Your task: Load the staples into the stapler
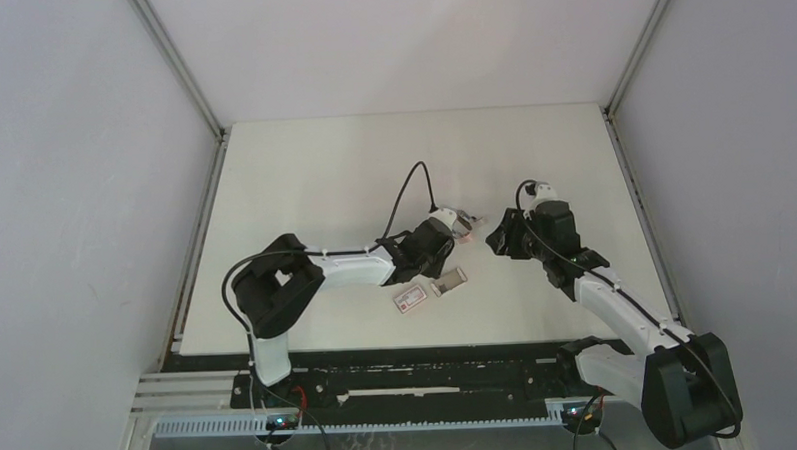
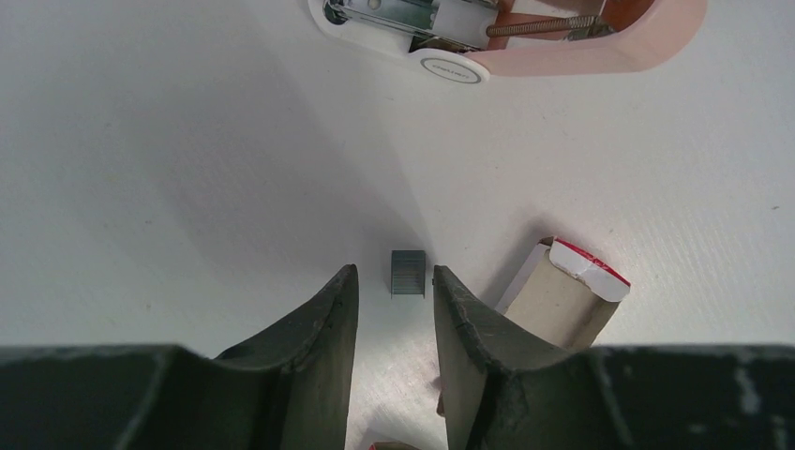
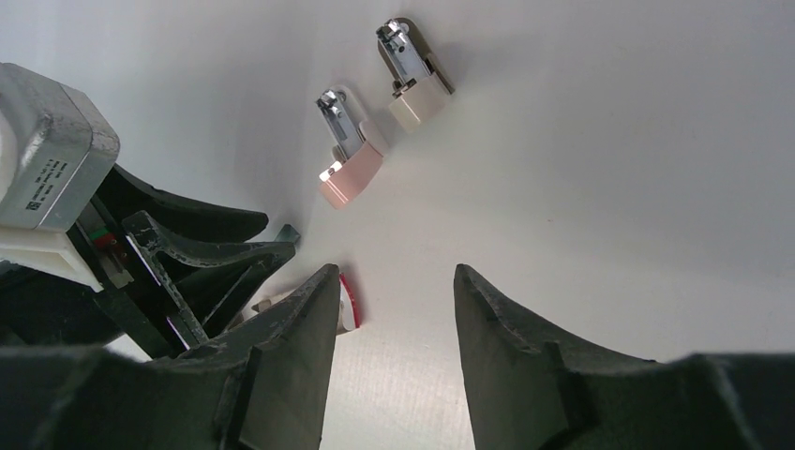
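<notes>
Grey staples (image 2: 410, 273) between part-open fingertips of left gripper (image 2: 395, 275), not gripped.
Pink stapler (image 2: 553, 52) ahead of it; right gripper (image 3: 395, 275) half-open, empty.

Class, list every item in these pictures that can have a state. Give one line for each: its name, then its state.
Left pincer: open, one finger on each side of the staple strip.
Staple strip: lying loose, not gripped.
Right pincer: open, empty.
Stapler: swung open, spring showing.
Box: lying flat, label up.
Tray: out of the box, beside it.
</notes>
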Controlling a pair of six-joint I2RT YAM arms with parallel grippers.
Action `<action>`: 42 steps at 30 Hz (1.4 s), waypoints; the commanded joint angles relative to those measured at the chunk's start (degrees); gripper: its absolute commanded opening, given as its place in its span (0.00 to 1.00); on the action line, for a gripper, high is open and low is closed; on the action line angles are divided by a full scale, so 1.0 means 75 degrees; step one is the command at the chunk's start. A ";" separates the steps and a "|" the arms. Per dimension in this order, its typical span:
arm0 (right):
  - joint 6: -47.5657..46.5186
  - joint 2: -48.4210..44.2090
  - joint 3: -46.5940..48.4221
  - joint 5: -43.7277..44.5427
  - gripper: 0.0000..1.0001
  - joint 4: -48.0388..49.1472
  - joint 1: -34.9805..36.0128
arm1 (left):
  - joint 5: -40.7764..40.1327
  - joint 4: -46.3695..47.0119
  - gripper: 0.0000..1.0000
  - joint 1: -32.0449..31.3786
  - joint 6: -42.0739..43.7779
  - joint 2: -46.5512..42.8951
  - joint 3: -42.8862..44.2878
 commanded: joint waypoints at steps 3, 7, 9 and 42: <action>0.0032 -0.0099 -0.0032 -0.0089 0.48 0.0357 -0.0132 | 0.0002 0.0087 0.37 -0.0023 -0.0005 0.0053 0.0444; 0.0032 -0.0074 -0.0039 -0.0111 0.48 0.0353 -0.0174 | 0.0023 0.0075 0.35 -0.0023 -0.0017 0.0091 0.0426; 0.0023 -0.0069 -0.0039 -0.0112 0.48 0.0358 -0.0186 | 0.0024 0.0075 0.34 -0.0023 -0.0028 0.0090 0.0397; 0.0244 -0.0837 -0.0108 -0.0910 0.49 0.0355 -0.0362 | 0.0305 0.0534 0.18 0.0116 -0.0714 -0.1262 -0.0556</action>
